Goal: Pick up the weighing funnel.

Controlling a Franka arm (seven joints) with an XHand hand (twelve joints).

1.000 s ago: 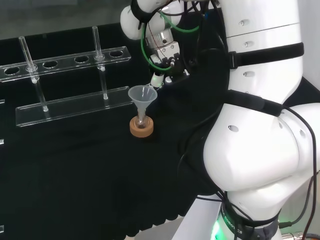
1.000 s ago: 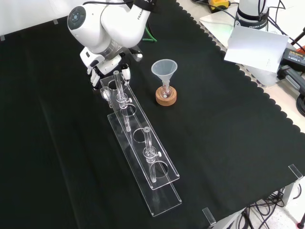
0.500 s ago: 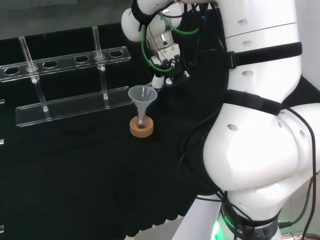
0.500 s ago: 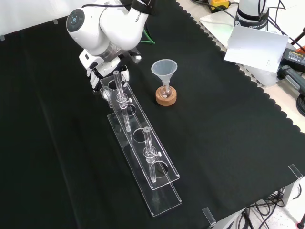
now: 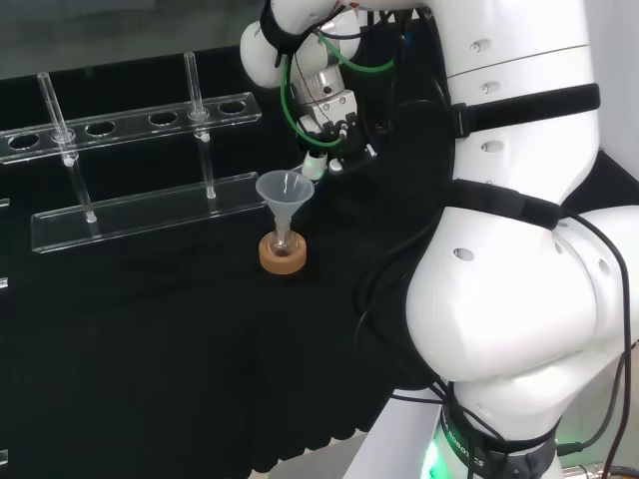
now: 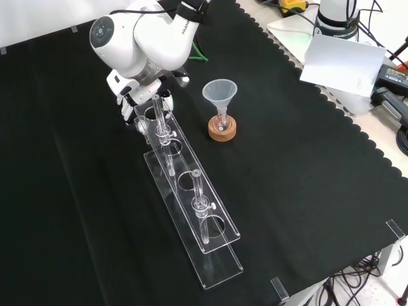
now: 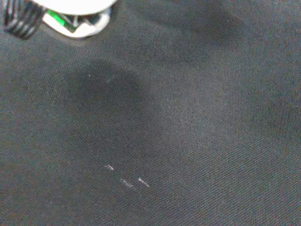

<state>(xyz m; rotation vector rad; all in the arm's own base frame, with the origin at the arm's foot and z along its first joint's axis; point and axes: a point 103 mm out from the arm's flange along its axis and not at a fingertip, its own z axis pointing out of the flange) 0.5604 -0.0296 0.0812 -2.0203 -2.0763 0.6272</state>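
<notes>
beside the clear rack [image 6: 178, 164] hangs the robot hand [image 6: 135, 94].

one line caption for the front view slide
Hand at the far end of the clear rack; funnel in its flask on a cork ring to the right.

A laboratory is shown here, and a robotics one at that. A desk [image 6: 306, 191] draped in black cloth is seen, with chemistry glassware laid out on it: a clear rack [image 6: 220, 258] with thin glass tubes [image 6: 157, 111] stood upright in it, and a funnel [image 6: 220, 92] set stem-down in a small flask on a cork ring [image 6: 222, 132]. A white robot arm [image 6: 153, 29] with a black and white hand [image 6: 129, 88] is poised over the cloth. Cables [image 6: 357, 280] are glimpsed past the desk's edge.
</notes>
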